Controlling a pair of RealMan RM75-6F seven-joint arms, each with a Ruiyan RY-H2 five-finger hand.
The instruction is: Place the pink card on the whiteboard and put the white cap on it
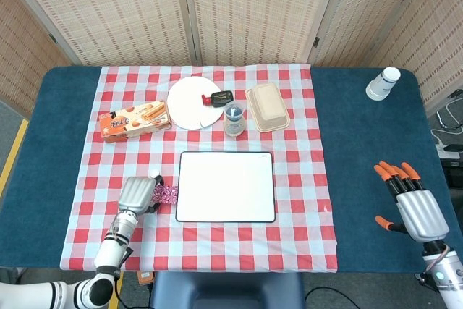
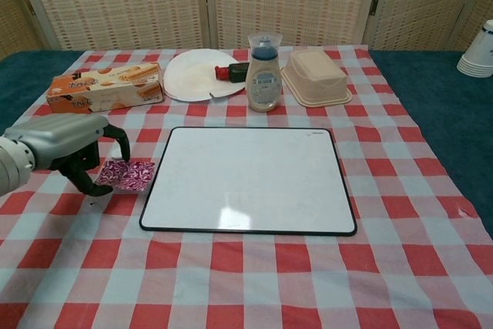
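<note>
holding the pink card (image 2: 126, 175), left hand (image 2: 65, 144) beside whiteboard (image 2: 246, 179).

We see our left hand (image 2: 68, 144) low over the near-left part of the table, its silver back turned up and its dark fingers (image 2: 86, 177) curled downward, pinching the pink card (image 2: 128, 175) at its left edge. The left forearm reaches in from the lower left corner in the head view. Our right hand (image 1: 409, 204) sits far off at the right side, palm down, its orange-tipped fingers (image 1: 394, 172) spread apart and holding nothing.
</note>
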